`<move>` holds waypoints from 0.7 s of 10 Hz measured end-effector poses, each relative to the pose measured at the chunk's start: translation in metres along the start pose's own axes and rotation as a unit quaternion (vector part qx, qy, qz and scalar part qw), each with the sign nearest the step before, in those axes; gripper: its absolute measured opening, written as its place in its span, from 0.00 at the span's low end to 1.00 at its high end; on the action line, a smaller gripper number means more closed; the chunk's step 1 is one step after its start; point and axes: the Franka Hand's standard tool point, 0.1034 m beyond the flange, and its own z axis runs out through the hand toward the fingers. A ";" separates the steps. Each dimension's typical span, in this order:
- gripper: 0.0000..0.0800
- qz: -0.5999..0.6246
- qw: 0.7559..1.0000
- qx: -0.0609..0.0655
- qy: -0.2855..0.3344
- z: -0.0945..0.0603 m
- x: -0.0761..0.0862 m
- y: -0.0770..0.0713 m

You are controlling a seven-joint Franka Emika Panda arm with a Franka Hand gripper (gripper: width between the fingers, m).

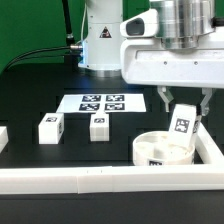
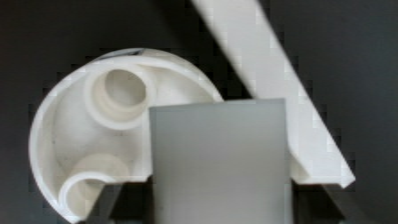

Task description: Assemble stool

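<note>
My gripper (image 1: 184, 108) is shut on a white leg block (image 1: 183, 119) with a black-and-white tag and holds it tilted just above the round ring-like seat (image 1: 150, 144), at the exterior view's right. In the wrist view the held leg block (image 2: 217, 150) fills the space between the dark fingers (image 2: 121, 200) of the gripper (image 2: 217, 208). Under it lies the seat (image 2: 98, 115) with its round holes. Two more leg blocks (image 1: 51, 127) (image 1: 98, 126) lie flat on the black table, apart from the seat.
The marker board (image 1: 100, 103) lies flat behind the two loose blocks. A long white rail (image 1: 100, 181) runs along the front edge and another rail (image 1: 212, 150) (image 2: 267, 60) along the right, close beside the seat. The arm's base (image 1: 100, 40) stands at the back.
</note>
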 end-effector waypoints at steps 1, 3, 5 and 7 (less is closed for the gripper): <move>0.42 0.083 0.996 0.023 0.011 0.000 -0.005 -0.002; 0.42 0.167 0.984 0.050 0.020 -0.001 -0.009 -0.002; 0.42 0.224 0.973 0.056 0.012 -0.001 -0.009 -0.003; 0.42 0.266 0.962 0.059 0.006 -0.001 -0.009 -0.002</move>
